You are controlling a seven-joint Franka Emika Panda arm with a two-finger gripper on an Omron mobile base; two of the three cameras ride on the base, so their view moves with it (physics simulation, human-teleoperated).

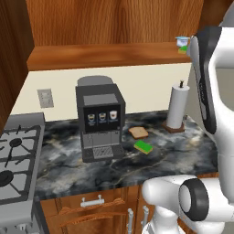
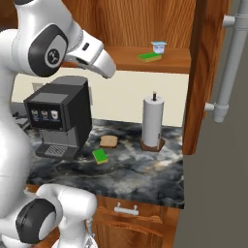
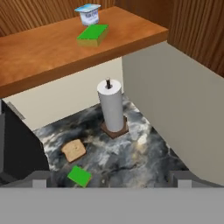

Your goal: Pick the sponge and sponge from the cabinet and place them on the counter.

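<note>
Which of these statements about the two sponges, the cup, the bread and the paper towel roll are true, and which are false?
1. One sponge lies on the counter. True.
2. The other sponge sits on the cabinet shelf beside the cup. True.
3. The bread slice is on the shelf. False: it lies on the counter by the sponge.
4. The paper towel roll has tipped over. False: it stands upright.
5. The hand holds a sponge. False: it is open, holding nothing.
</note>
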